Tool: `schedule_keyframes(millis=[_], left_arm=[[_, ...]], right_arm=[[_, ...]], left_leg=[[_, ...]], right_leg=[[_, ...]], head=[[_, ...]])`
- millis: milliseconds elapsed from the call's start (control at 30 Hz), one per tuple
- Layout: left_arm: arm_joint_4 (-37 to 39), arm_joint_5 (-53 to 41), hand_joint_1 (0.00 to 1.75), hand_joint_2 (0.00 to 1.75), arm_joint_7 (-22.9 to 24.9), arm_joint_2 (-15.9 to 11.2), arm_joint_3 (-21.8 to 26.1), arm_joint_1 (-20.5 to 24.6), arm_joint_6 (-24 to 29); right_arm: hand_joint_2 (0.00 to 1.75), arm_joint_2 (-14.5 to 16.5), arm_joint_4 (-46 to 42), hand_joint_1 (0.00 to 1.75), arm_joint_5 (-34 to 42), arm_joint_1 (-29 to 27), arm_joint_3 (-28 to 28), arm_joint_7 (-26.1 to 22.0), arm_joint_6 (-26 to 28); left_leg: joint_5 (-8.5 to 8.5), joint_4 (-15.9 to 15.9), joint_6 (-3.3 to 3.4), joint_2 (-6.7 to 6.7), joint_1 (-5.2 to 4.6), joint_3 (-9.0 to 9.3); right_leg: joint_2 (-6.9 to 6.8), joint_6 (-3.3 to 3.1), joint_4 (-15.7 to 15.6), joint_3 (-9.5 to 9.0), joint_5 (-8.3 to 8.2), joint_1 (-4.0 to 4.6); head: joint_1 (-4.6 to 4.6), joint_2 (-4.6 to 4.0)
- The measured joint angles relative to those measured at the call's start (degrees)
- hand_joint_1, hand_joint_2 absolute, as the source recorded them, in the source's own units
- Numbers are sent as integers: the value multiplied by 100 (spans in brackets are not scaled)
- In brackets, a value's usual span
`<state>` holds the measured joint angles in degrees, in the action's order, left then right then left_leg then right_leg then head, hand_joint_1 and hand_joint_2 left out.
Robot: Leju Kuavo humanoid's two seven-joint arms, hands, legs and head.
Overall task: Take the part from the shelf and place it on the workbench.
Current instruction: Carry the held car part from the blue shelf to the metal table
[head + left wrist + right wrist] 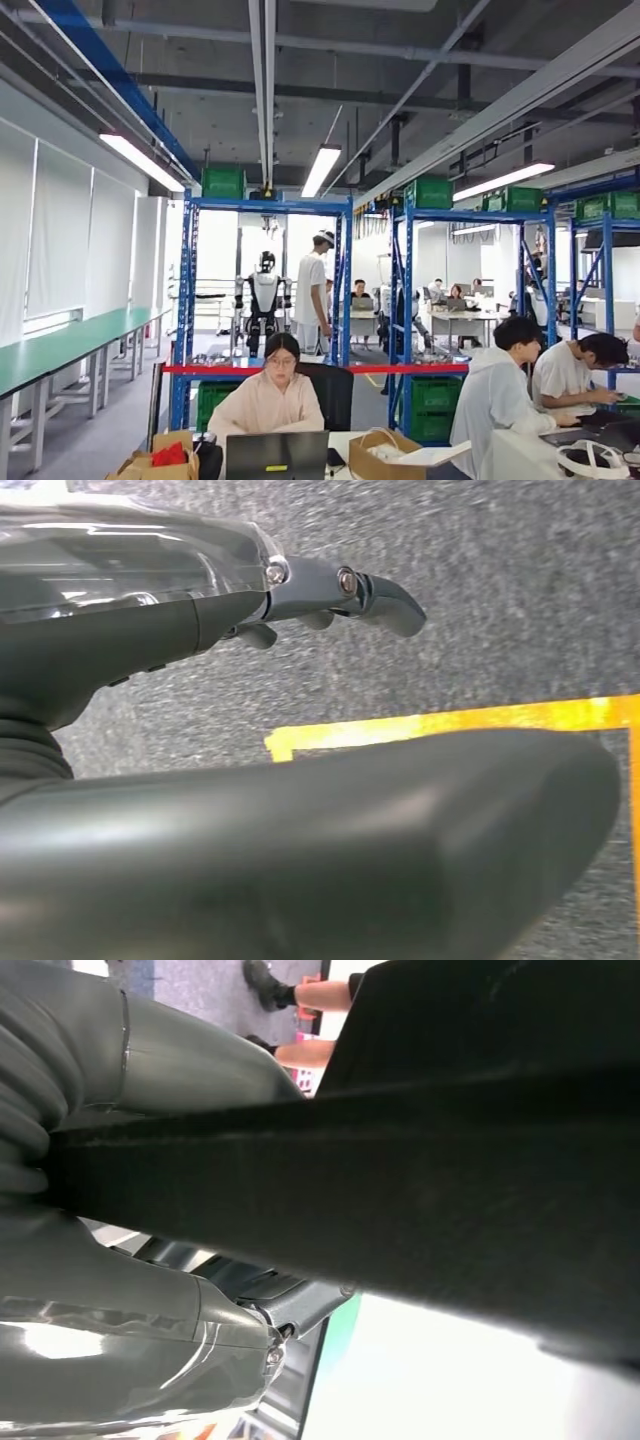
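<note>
In the right wrist view my right hand [151,1345] grips a long, flat black part [392,1180]. The part runs across the picture between the grey thumb [196,1060] and the fingers [302,1305]. In the left wrist view my left hand [226,610] hangs over grey floor, holding nothing, its fingers [385,600] stretched out and apart from the thick thumb [377,840]. In the head view, blue shelf racks [264,205] stand ahead, and long green-topped workbenches [68,345] line the left wall.
A person at a laptop [275,395] sits right in front, with two more people [513,390] at the right. Cardboard boxes [381,455] lie on their desk. Red tape [317,369] spans the racks. Another humanoid robot [264,295] stands behind. Yellow floor tape [468,720] runs under my left hand.
</note>
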<state>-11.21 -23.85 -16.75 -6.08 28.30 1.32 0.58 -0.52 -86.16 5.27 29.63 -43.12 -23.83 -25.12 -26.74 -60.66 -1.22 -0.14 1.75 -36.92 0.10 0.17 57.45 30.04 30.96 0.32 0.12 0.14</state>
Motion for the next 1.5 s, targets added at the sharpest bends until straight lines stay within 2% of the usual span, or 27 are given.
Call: schedule_keyframes(millis=[67,133,200,267,300,333,367,433,467,500,567,667,767,833,933,967,1000,1067,1133,1200,1233,1300,1333,1367,1400,1433,1500], left_arm=[[0,-25,0,175,4,-1,18,2,0],[-1,-29,0,175,1,-7,40,-10,1],[-2,-34,0,175,-3,-13,62,-3,1],[-2,-51,0,175,-3,-16,77,7,1],[-2,-64,0,175,-3,-16,80,8,1],[-2,-78,0,175,-3,-16,82,7,1],[-2,-92,0,175,-3,-16,84,7,1],[-2,-114,0,175,-3,3,87,9,-2],[-2,-122,0,175,-4,20,89,10,-3],[-2,-126,0,175,-3,36,91,9,-3],[-2,-133,0,175,-1,51,101,4,-7],[-2,-137,0,175,-3,51,119,17,-14],[-2,-142,0,175,-5,10,137,24,-3],[-3,-160,0,175,-4,-10,148,4,-3],[-2,-194,0,175,-7,-2,158,-5,-15],[0,-199,0,175,-9,6,162,5,-15],[1,-203,0,175,-7,13,166,12,-15],[1,-208,0,175,-3,16,171,14,-15],[0,-221,0,175,-3,13,175,-6,-14],[0,-246,0,175,-11,2,192,-9,-14],[0,-259,0,175,-14,-7,207,-7,-14],[0,-292,0,175,-15,-19,233,-4,-14],[0,-308,0,175,-15,-22,242,-5,-15],[0,-325,0,175,-15,-23,250,-5,-15],[0,-342,0,175,-14,-21,258,-5,-16],[0,-356,0,175,-14,-11,266,-5,-17],[0,-386,0,175,-17,34,277,-10,-21]], right_arm=[[175,3,-41,175,2,-6,-3,-12,2],[175,10,-92,175,5,-3,-1,-18,3],[175,15,-124,175,8,3,3,-22,4],[175,14,-132,175,10,-17,4,-24,5],[175,13,-135,175,10,-32,4,-23,4],[175,13,-143,175,10,-43,4,-23,3],[175,14,-154,175,10,-49,4,-23,1],[175,15,-184,175,11,-47,9,-23,-2],[175,16,-197,175,12,-43,12,-23,-3],[175,18,-208,175,12,-39,16,-22,-3],[175,21,-228,175,14,-41,31,-24,-3],[175,40,-271,175,19,-42,46,-37,-3],[175,51,-281,175,21,-37,44,-45,-3],[175,54,-292,175,21,-50,44,-45,-3],[175,74,-323,175,23,-39,45,-42,-2],[175,84,-331,175,26,-28,46,-38,-1],[175,91,-340,175,26,-17,49,-31,-1],[175,99,-360,175,27,-6,56,-20,1],[175,102,-379,175,29,2,65,-18,1],[175,103,-387,175,35,20,74,-21,1],[175,102,-388,175,40,21,79,-22,1],[175,101,-385,175,46,-4,86,-24,2],[175,101,-385,175,47,-19,88,-28,5],[175,101,-385,175,44,-28,89,-34,10],[175,101,-389,175,37,-32,92,-43,20],[175,101,-398,175,28,-31,97,-53,29],[175,103,-426,175,8,-13,113,-74,50]], left_leg=[[-37,13,108,-2,-30,-3],[-73,29,168,-16,-26,57],[-130,46,221,-24,-23,143],[-206,48,250,-33,-45,226],[-248,48,257,-41,-60,274],[-292,50,263,-52,-74,332],[-340,52,267,-66,-83,398],[-429,73,258,-89,-80,519],[-455,100,243,-98,-63,558],[-468,141,220,-103,-42,582],[-447,234,167,-101,-22,660],[-516,89,147,-77,-49,708],[-819,-830,87,-68,-48,110],[-803,-1090,13,-62,-14,-198],[-139,-363,-138,-46,71,-70],[-41,-112,-144,-38,75,-6],[-7,10,-108,-37,71,14],[-95,15,34,-34,39,-8],[-112,-26,112,-47,35,23],[-157,-19,157,-59,31,106],[-187,-16,177,-61,21,144],[-257,-13,202,-62,-15,221],[-295,-11,214,-65,-35,266],[-333,-8,222,-72,-52,315],[-368,-1,230,-80,-63,366],[-401,10,233,-88,-64,413],[-444,67,213,-100,-45,483]], right_leg=[[-1,67,12,3,61,-4],[-5,125,159,50,116,-20],[-5,167,754,384,253,-34],[-4,170,1509,906,461,-36],[-2,150,1714,1106,483,-27],[0,115,1710,1209,386,-6],[2,66,1484,1201,168,29],[2,-76,705,995,-383,142],[13,-148,390,889,-545,191],[25,-205,196,821,-620,228],[49,-278,22,710,-605,250],[16,-312,-264,399,-628,198],[0,-280,-332,243,-548,153],[7,-227,-297,177,-449,121],[20,-114,-166,59,-251,52],[24,-69,-95,62,-191,43],[27,-31,-33,90,-135,42],[27,22,40,147,-52,45],[20,69,125,152,21,27],[11,116,610,389,145,10],[7,124,1016,632,255,8],[7,93,1740,1153,450,20],[9,52,1857,1313,425,41],[12,-2,1741,1359,276,78],[14,-72,1414,1292,23,136],[16,-168,971,1161,-273,216],[15,-338,287,915,-618,348]], head=[[-4,1],[-4,1],[-5,0],[-5,-1],[-5,-1],[-5,-1],[-5,-1],[-3,-1],[-3,-1],[-3,0],[-4,0],[-5,0],[-1,-1],[0,-1],[0,-1],[-6,0],[-10,1],[-21,2],[-21,1],[-21,0],[-22,-1],[-22,-1],[-22,-1],[-22,-1],[-22,-1],[-22,-1],[-21,-1]])
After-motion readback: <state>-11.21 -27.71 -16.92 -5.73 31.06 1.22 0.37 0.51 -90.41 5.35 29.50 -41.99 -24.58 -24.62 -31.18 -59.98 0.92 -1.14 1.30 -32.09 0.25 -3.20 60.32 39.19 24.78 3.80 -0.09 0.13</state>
